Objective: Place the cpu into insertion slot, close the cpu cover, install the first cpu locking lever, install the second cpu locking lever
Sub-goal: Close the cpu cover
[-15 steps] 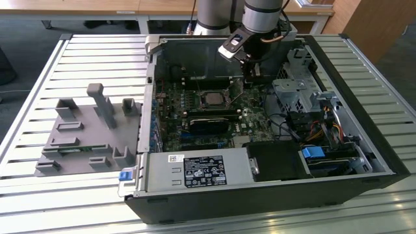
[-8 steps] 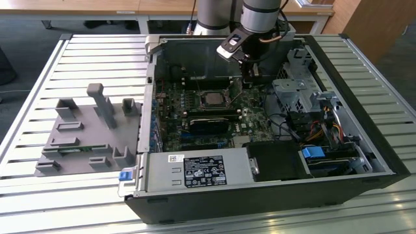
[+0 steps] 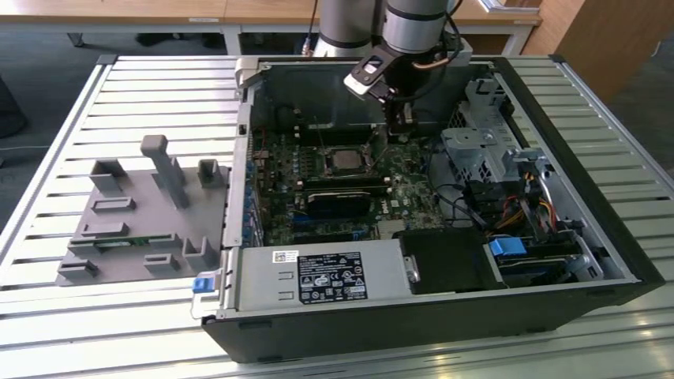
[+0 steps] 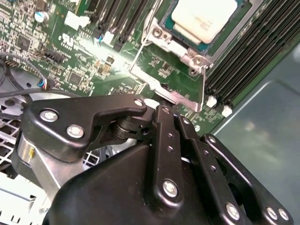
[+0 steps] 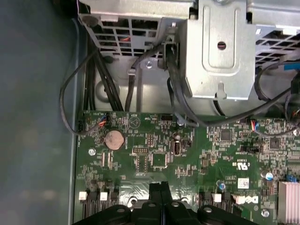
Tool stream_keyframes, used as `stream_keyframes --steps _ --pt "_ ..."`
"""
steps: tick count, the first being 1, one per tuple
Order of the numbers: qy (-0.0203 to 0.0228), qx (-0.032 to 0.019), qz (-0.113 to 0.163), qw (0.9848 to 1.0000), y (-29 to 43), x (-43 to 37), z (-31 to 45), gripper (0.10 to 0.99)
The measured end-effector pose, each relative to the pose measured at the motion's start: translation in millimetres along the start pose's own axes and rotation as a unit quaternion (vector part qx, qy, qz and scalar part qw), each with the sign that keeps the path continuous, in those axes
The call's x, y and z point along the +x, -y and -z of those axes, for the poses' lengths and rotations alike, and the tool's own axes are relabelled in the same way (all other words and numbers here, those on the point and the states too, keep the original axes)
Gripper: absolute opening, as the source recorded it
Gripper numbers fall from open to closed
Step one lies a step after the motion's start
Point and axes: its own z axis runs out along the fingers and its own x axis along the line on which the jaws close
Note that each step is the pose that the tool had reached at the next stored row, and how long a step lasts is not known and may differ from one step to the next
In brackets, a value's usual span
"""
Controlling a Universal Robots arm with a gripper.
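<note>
Two black fingers [image 5: 156, 191] pressed flat together, nothing to be seen between them. That's the arm's gripper [image 3: 398, 128], low inside the open black computer case [image 3: 589, 264], tips close over the green circuit board [image 5: 154, 140].

Just beyond the fingertips lies the small square cpu with its silver-grey metal top [image 4: 204, 18], seated flat in the black-rimmed insertion slot [image 4: 166, 21], so the placing looks done. The thin silver-grey metal cpu cover frame [image 4: 185, 52] stands up on its hinge beside the chip, leaving the metal top uncovered. Still open, I'd say.

Nearest the tips is the frame's bright metal tongue [image 4: 180, 97], and a thin wire locking lever [image 4: 140, 47] runs along the frame's edge a little farther off.

Fingers together makes sense to me: one narrow blunt point suits pressing on a wire, not gripping. Whether the tips touch that tongue, I can't tell.
</note>
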Motion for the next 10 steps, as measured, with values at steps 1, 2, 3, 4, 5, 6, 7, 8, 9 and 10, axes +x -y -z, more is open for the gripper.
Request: stream_keyframes --steps 1,2,3,4,5,6,7,8,9,10 --pt "0.0 0.0 0.0 1.0 1.3 0.0 0.0 0.122" --pt "0.0 0.0 0.0 1.0 2.7 0.0 0.0 0.122" --pt "0.0 0.0 0.0 1.0 4.2 0.1 0.0 0.122" --pt "0.0 0.0 0.0 1.0 5.7 0.1 0.0 0.122" --pt "0.0 0.0 0.0 1.0 7.1 0.1 0.0 0.122" --pt "0.0 0.0 0.0 1.0 8.5 0.1 0.0 0.122" --pt "0.0 0.0 0.0 1.0 9.9 0.2 0.0 0.122" --pt "-0.0001 0.0 0.0 1.0 11.5 0.2 -0.1 0.122" --pt "-0.0001 0.0 0.0 1.0 13.1 0.2 -0.2 0.122" --pt "0.0 0.0 0.0 1.0 14.7 0.3 -0.2 0.122"
